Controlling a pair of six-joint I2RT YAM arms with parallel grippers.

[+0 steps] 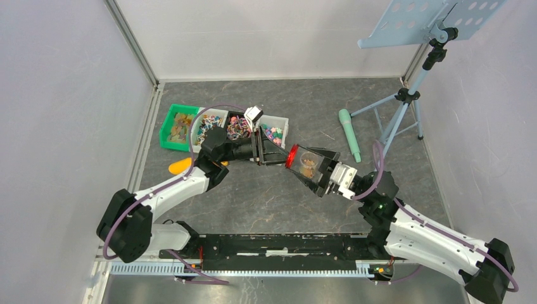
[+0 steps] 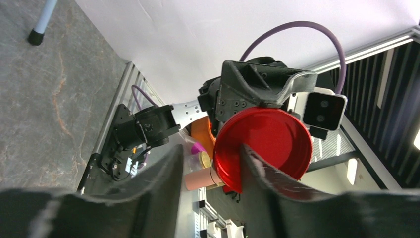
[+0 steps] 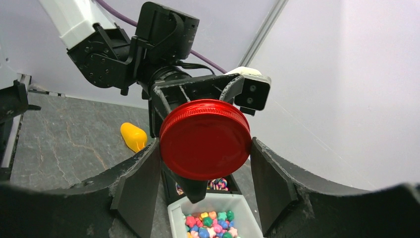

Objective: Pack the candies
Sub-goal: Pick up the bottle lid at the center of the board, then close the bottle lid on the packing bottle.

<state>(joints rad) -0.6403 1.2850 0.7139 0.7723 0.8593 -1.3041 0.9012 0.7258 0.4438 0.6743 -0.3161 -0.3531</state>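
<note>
My right gripper [image 1: 306, 166] is shut on a red lid, held off the table. A few candies [image 1: 308, 170] lie inside a clear jar below it. The red lid [image 1: 292, 156] is off the jar's mouth. My left gripper [image 1: 280, 154] faces the lid, open. In the left wrist view one finger [image 2: 260, 168] crosses the lid [image 2: 277, 134] and the other stands apart from it. In the right wrist view the lid [image 3: 205, 139] fills the space between my fingers [image 3: 141, 183]. More candies [image 3: 215, 223] fill a white bin below.
A row of bins [image 1: 180, 126] with sweets stands on the table behind the left gripper. The orange scoop [image 1: 180, 166] lies beside the left arm. A teal microphone [image 1: 349, 134] and a music stand's tripod [image 1: 405, 98] stand at the back right. Walls close three sides.
</note>
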